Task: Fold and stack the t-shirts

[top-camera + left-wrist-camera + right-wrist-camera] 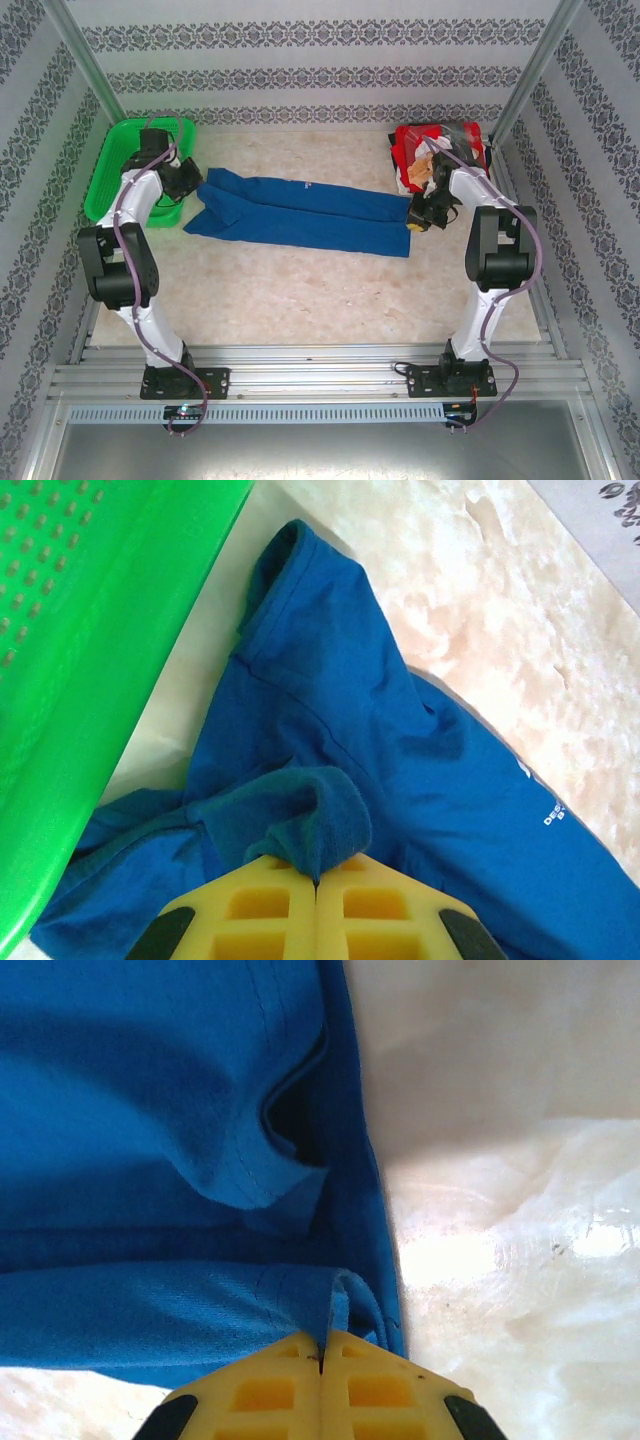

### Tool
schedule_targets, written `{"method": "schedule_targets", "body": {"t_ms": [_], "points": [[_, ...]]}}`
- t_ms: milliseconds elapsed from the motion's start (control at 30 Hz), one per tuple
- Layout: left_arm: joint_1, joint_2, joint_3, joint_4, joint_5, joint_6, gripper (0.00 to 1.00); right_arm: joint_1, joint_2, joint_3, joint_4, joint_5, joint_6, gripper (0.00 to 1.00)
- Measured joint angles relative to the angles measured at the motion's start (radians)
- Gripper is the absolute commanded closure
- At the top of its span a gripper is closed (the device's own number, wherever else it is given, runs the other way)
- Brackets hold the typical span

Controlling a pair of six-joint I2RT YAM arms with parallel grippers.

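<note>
The royal blue t-shirt [300, 212] lies stretched in a long band across the table between the two arms. At its left end my left gripper [188, 190] is shut on a bunched fold of blue cloth [315, 825], next to the green basket. My right gripper [418, 216] pinches the shirt's right edge [335, 1305], its yellow jaws closed on the hem. White lettering [552, 815] shows on the blue cloth. The red t-shirt [432, 150] sits crumpled at the back right, behind the right arm.
A green plastic basket [118, 160] stands at the back left, its wall [90, 660] close beside the left gripper. Patterned walls enclose the table on three sides. Bare marbled tabletop [300, 290] lies in front of the blue shirt.
</note>
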Motion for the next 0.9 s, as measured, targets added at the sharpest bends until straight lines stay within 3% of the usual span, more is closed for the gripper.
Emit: {"method": "schedule_targets", "body": {"t_ms": [333,433,467,667,900], "points": [[-0.013,0.069,0.052,0.0,0.003,0.004,1.0,0.0,0.056,0.019,0.0,0.01,0.0,0.94],[-0.017,0.088,0.068,0.0,0.003,0.006,1.0,0.0,0.062,0.029,0.0,0.011,0.0,0.84],[-0.02,0.095,0.074,0.0,0.003,0.007,1.0,0.0,0.063,0.033,0.001,0.012,0.002,0.75],[-0.033,0.161,0.142,-0.001,0.01,0.007,1.0,0.0,0.064,0.038,0.017,0.018,-0.014,0.46],[-0.039,0.236,0.217,-0.002,0.011,0.006,1.0,0.0,-0.039,-0.048,0.075,0.012,-0.017,0.24]]}}
